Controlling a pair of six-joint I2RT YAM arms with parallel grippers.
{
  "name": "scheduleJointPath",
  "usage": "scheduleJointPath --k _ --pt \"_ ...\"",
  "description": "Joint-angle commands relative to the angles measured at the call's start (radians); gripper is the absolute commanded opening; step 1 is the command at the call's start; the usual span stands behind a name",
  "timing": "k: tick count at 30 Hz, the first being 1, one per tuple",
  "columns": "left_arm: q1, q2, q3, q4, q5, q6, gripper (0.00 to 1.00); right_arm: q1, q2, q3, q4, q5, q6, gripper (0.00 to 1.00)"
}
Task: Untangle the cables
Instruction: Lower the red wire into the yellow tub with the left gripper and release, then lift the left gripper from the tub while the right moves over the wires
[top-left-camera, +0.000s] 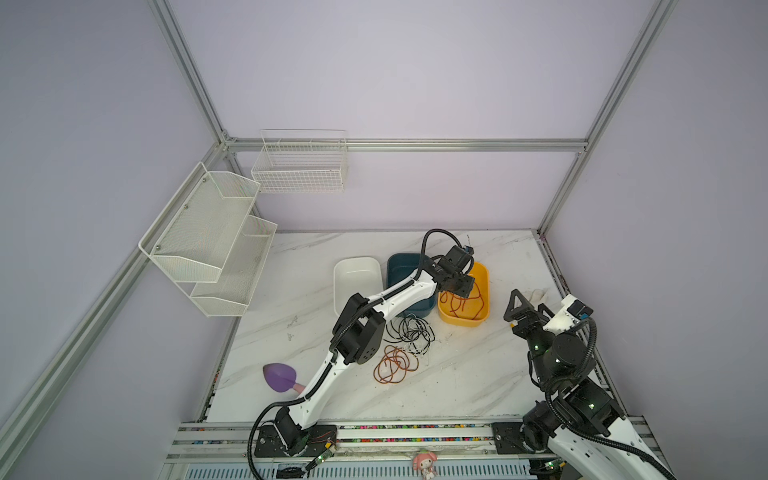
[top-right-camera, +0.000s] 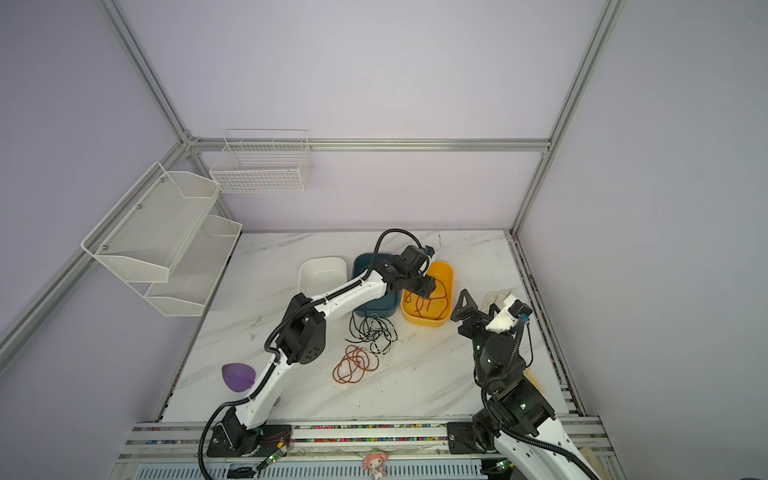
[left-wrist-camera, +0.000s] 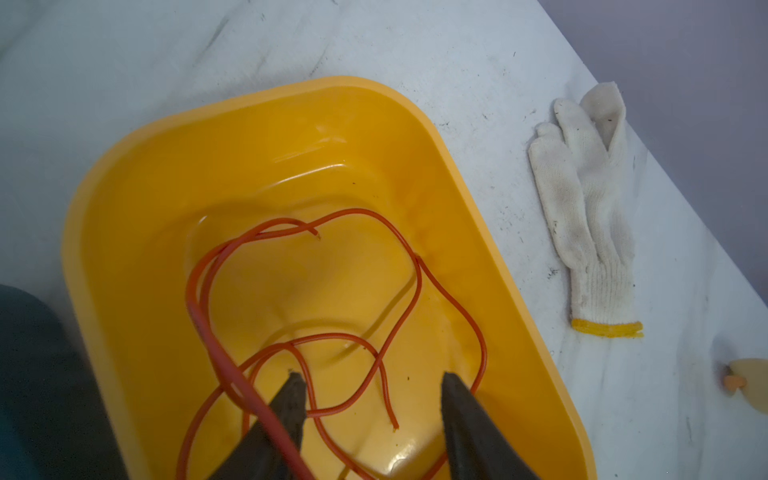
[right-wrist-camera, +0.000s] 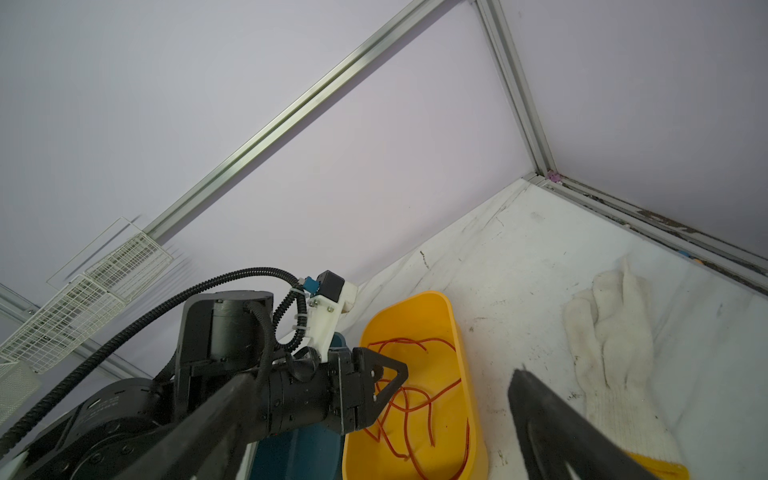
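Crossing one finger of parted left claw, red cable, left-wrist view only.

A cable is coiled in the rightmost tub on the table; other cables are heaped before the tubs, a glove laid to the right.

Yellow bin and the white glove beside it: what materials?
Yellow bin: likely moulded plastic, glossy; sharp highlights, rounded corners. Glove: knitted fabric, probably cotton, matte; ribbed knit shows, with a yellow-edged cuff and dark specks.
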Motion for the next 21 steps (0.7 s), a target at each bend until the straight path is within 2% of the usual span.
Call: scheduleJointPath --k 1,7,15,18,21 --pt "-0.002 -0.107 0.03 0.024 -0.016 0.029 0.65 0.001 0.006 -0.01 0.022 -0.003 -0.008 0.98" --pt "-0.003 -0.159 0.051 0.016 -0.06 0.075 0.82 0.0 0.027 0.002 0.02 -0.027 -0.015 0.97" --pt "-0.001 -0.246 0.045 -0.003 -0.093 0.118 0.91 0.0 0.057 0.009 0.031 -0.062 -0.031 0.98" --pt "-0.002 -0.312 -0.003 -0.01 -0.13 0.168 0.92 0.001 0.083 0.012 0.048 -0.122 -0.059 0.98" --pt "0.005 -0.406 -0.104 -0.008 -0.174 0.198 0.93 0.0 0.139 0.018 0.079 -0.249 -0.092 0.98"
